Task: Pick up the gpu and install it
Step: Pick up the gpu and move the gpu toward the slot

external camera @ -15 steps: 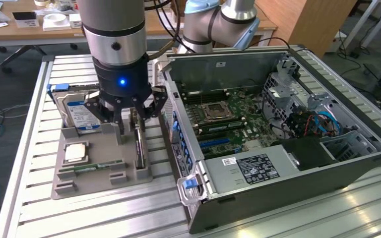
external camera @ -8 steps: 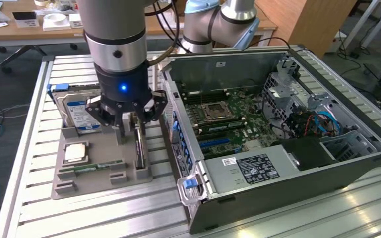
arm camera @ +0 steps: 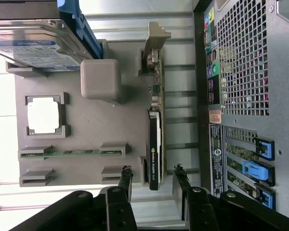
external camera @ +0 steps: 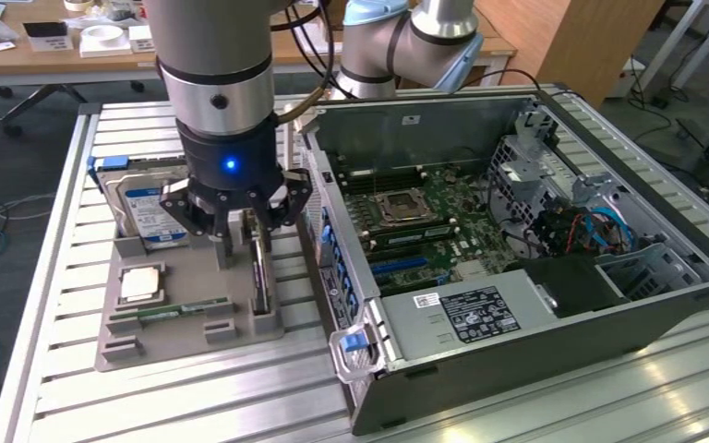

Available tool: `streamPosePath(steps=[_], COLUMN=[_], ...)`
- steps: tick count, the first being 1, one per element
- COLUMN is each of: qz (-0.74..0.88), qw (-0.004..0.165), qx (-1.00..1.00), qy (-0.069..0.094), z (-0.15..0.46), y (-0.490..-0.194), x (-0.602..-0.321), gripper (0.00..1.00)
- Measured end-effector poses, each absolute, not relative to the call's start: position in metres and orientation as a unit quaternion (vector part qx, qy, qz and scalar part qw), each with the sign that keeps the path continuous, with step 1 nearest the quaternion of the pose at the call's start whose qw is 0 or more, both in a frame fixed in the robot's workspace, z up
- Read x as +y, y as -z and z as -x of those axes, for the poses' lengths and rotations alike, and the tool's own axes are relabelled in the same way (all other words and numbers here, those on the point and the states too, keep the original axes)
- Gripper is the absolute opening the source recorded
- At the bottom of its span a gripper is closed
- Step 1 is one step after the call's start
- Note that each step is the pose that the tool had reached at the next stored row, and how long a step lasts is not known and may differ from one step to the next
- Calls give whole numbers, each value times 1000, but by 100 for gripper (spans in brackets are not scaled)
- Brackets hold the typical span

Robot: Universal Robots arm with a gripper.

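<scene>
Grey plastic holder tray (external camera: 188, 334) sat nearest me on the slatted table (external camera: 207, 406), and in its slot the gpu (arm camera: 154, 139) stood on edge, dark face outward, close beside the open tower case (external camera: 515, 369). The gripper (arm camera: 152, 169) hung right over the card, its fingers (arm camera: 125, 177) spread wide to either side of the upper edge and not yet clamped on it. I judged this the reach for the pickup; a sound grasp would call for the fingers to sit square to the thin card. Beyond, the motherboard (external camera: 416, 221) lay bare inside the case.

1 gpu (arm camera: 154, 144), 1 hard drive (arm camera: 33, 48), 1 processor (arm camera: 43, 115), 1 memory stick (arm camera: 70, 153)
</scene>
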State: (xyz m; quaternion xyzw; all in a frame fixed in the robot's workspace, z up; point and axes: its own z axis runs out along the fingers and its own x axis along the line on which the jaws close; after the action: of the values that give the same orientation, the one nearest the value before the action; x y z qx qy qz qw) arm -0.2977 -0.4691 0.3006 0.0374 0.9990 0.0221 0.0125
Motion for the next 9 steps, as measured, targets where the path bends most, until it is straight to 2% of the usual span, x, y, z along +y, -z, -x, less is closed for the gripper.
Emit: streamPosePath(steps=[9], qz=[-37], qw=[12], qx=[999], qy=[-22], z=[296], y=[-300], x=[-469], gripper=[47])
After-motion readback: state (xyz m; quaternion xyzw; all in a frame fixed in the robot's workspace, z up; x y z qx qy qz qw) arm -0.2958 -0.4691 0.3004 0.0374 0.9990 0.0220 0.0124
